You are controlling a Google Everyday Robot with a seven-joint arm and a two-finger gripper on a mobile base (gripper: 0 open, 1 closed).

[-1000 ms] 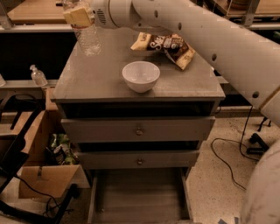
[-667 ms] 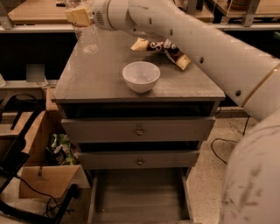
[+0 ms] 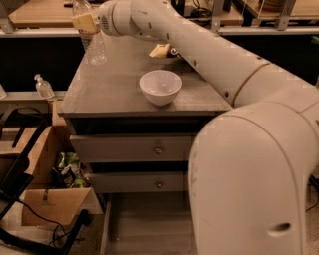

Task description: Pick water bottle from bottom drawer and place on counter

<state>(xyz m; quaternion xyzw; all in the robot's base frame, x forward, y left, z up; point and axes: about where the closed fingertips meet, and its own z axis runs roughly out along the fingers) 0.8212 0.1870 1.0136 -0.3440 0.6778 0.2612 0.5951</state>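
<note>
The water bottle (image 3: pixel 93 44), clear with a ribbed body, stands upright at the back left of the grey counter (image 3: pixel 114 92); I cannot tell whether its base touches the top. My gripper (image 3: pixel 85 23) is at the top left, its tan fingers (image 3: pixel 83 22) shut around the bottle's upper part. The arm (image 3: pixel 209 55) reaches over the counter from the right. The bottom drawer (image 3: pixel 149 224) is pulled open at the bottom of the cabinet, and the part of its floor that shows is bare.
A white bowl (image 3: pixel 160 85) stands mid-counter. Snack packets (image 3: pixel 162 50) lie behind it, partly hidden by the arm. A pump-top bottle (image 3: pixel 44 85) stands left of the cabinet. A cardboard box (image 3: pixel 55 204) and cables lie on the floor at left. A wooden desk (image 3: pixel 40 12) runs behind.
The gripper still holds the bottle at the counter's back left, shifted slightly left. The arm has swung nearer and now fills the right of the view.
</note>
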